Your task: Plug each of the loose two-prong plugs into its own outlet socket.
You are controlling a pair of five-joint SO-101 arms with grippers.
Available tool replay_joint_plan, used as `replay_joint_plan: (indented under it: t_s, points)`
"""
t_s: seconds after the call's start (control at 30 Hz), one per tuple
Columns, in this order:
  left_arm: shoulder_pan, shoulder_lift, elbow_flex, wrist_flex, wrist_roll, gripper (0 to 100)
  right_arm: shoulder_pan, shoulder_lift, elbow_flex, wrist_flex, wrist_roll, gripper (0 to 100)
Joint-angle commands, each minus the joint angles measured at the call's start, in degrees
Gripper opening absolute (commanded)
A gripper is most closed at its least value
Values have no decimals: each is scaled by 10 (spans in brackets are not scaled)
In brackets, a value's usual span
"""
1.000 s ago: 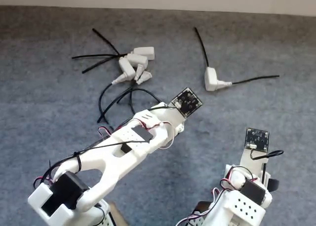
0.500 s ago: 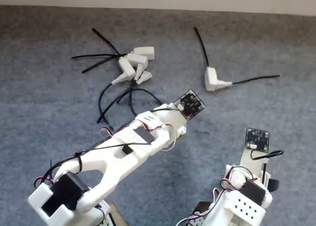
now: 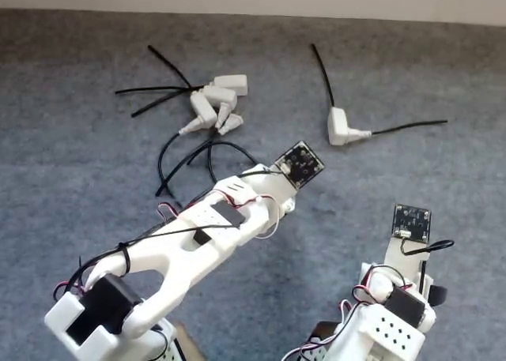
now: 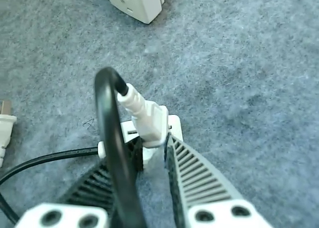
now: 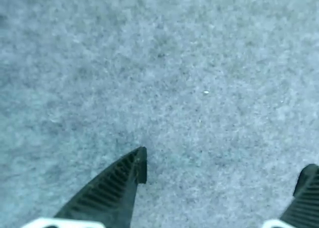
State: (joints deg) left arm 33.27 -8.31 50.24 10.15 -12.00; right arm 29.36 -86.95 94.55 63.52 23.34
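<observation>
Plug (image 4: 149, 120) with black cord gripped in closed left end effector (image 4: 152, 143), lower centre of frame. Outlet socket (image 4: 135, 1) right at held plug, insertion not yet made. Right end effector (image 5: 224, 168) held open over bare surface. Other plugs (image 3: 212, 104) seen loose, upper left; most work judged outstanding.

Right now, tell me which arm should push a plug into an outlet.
Left. The left gripper is shut on a plug, with an outlet ahead of it. The right gripper hangs open over bare carpet, holding nothing.

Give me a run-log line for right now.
left end effector: shut on white plug | right end effector: open, above carpet | white outlet: right at held plug
</observation>
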Motion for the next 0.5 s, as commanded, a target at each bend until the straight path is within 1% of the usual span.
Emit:
replay_joint_plan:
  t_s: [0.0,0.1,0.2,0.4,0.47]
  points:
    - [-14,-5,-2,-11,-2,7,-7,-3,18,-17,2,433]
    - [-12,-3,-2,-11,6,7,-7,-3,18,-17,2,433]
    - [-14,-3,-2,-10,64,7,-7,-3,18,-17,2,433]
    - [-13,-2,0,-5,115,7,-7,-3,18,-17,2,433]
    - [-12,-2,-2,11,124,7,-7,-3,18,-17,2,433]
